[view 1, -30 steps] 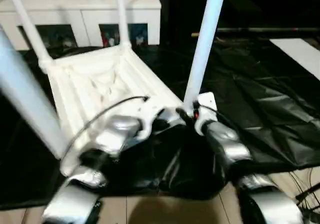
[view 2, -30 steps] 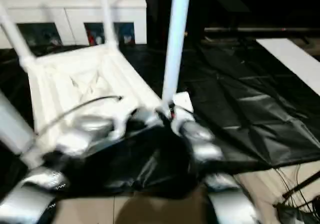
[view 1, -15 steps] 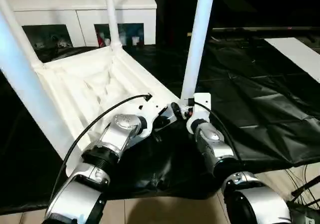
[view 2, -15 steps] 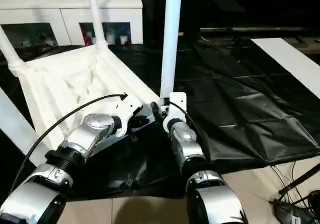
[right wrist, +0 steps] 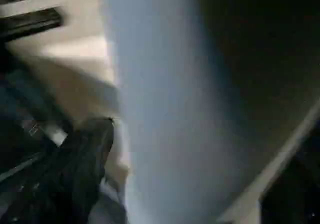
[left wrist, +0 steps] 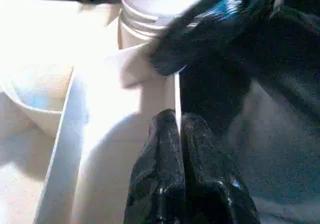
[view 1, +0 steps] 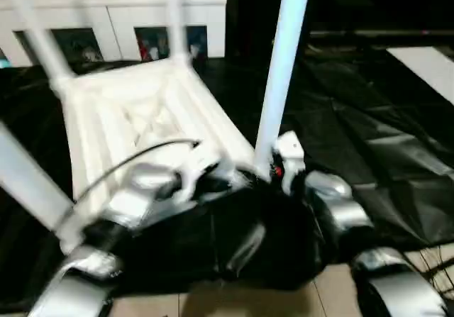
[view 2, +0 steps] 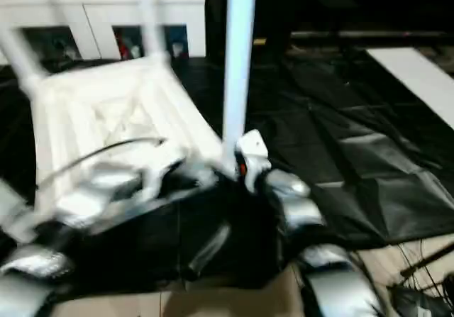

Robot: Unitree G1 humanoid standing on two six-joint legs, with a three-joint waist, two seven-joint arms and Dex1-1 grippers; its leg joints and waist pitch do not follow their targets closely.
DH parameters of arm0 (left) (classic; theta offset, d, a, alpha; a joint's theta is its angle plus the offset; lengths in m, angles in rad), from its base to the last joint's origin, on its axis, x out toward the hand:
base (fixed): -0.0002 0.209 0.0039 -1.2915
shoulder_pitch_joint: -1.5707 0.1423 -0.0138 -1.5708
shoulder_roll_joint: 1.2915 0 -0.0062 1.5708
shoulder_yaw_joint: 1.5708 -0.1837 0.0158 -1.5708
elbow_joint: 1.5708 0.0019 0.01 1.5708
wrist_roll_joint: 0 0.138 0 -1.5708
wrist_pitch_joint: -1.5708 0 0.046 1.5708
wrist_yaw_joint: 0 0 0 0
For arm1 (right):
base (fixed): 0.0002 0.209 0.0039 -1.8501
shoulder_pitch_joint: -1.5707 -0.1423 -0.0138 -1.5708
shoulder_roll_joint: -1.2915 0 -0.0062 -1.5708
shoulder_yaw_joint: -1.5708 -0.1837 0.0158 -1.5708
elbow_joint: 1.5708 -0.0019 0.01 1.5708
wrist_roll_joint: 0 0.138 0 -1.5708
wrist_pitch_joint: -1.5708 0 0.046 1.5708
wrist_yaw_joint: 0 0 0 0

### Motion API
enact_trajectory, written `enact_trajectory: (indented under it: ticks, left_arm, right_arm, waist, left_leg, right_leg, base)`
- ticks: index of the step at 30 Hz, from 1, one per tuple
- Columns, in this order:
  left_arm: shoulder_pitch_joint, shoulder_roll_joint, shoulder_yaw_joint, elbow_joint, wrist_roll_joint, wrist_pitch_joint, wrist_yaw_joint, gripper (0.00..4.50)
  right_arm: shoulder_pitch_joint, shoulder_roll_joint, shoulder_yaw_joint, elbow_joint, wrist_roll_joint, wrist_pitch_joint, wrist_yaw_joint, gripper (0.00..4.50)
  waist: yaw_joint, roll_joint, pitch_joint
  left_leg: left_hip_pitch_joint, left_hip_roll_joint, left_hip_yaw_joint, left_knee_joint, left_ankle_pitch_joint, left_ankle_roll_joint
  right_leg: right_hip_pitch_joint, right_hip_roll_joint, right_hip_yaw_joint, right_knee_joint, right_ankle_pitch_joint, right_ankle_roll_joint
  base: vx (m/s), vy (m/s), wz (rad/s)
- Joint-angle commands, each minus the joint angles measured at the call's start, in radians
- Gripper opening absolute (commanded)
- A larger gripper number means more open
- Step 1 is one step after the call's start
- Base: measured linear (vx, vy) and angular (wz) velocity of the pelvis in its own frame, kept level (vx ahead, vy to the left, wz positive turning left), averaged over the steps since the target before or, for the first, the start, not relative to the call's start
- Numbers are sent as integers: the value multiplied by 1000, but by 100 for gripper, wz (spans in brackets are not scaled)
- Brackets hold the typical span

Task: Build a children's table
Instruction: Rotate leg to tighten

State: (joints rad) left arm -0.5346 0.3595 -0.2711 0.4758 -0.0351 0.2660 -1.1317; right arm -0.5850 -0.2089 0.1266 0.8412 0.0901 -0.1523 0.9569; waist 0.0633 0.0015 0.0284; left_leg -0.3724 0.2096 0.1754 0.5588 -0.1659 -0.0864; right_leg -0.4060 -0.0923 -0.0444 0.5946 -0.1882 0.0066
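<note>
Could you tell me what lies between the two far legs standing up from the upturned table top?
Between the far-left leg and the other far leg runs the top's white edge; behind it, a white cabinet, seen in the left eye view.

— Underneath everything?
— Black sheeting (view 1: 369, 140), glossy and creased, spread wide over the work surface and hanging down at the near edge.
— Directly on it?
— Toward the left, a white tabletop (view 1: 135, 118), lying upside down with the ribbed underside facing up, nearest corner close to the sheeting's front edge. Far off to the right, a flat white panel (view 1: 429, 62), well apart from the top.
— Below the drape?
— Pale tiled floor (view 1: 234, 304) along the front, with dark cables (view 1: 436, 260) lying at the right corner.
</note>
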Motion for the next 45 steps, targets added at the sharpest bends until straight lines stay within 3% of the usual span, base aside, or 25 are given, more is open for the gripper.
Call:
enact_trajectory:
  ticks: [1, 7, 11, 16, 30, 38, 41, 45]
  left_arm:
    - [42, -8, -82, -23, -17, 37, -99, 0]
    - [68, 54, -98, -79, -34, 84, -179, 0]
    - [68, 61, -96, -95, -33, 100, -185, 0]
    - [58, 56, -98, -90, -27, 103, -180, 0]
    - [58, 61, -96, -92, -23, 109, -171, 0]
    - [55, 63, -92, -88, -24, 110, -165, 0]
    - [43, 43, -83, -64, -10, 93, -119, 0]
    - [1, -24, -44, 27, 8, 71, 15, 0]
  right_arm:
    - [5, -22, 37, -56, 13, 28, 100, 415]
    - [38, -129, 75, -141, 4, 76, 275, 415]
    - [36, -156, 80, -151, 0, 93, 296, 415]
    - [31, -155, 79, -152, -4, 110, 286, 401]
    - [20, -147, 84, -130, -24, 132, 263, 281]
    - [18, -137, 76, -126, -14, 138, 253, 269]
    - [5, -90, 27, -88, -1, 140, 128, 269]
    - [-5, -10, -19, -31, -9, 150, -95, 268]
  waist:
    - [7, 0, -53]
    - [22, -3, -44]
    - [24, -2, -47]
    - [24, -2, -50]
    - [21, -4, -49]
    - [21, -5, -49]
    - [20, -2, -49]
    - [3, -3, -42]
  left_leg:
    - [8, 17, 13, -47, -153, 132]
    - [14, 20, 11, -58, -262, 69]
    - [14, 17, 10, -58, -245, 55]
    - [12, 14, 10, -52, -194, 72]
    - [12, 14, 8, -53, -233, 56]
    - [12, 14, 9, -52, -223, 59]
    - [12, 14, 8, -53, -228, 57]
    - [15, 9, 4, -61, -302, 8]
  right_leg:
    - [53, -27, 19, -41, 53, -300]
    - [47, -30, 26, -57, -148, -253]
    - [48, -32, 28, -57, -140, -244]
    - [51, -28, 25, -49, -54, -260]
    - [51, -30, 26, -54, -131, -246]
    - [50, -29, 26, -52, -110, -251]
    - [49, -30, 26, -53, -124, -248]
    - [43, -32, 29, -66, -258, -213]
  base:
    - [0, 0, 0]
    - [0, 0, 0]
    - [0, 0, 0]
    - [0, 0, 0]
    - [0, 0, 0]
    - [0, 0, 0]
    - [0, 0, 0]
    - [0, 0, 0]
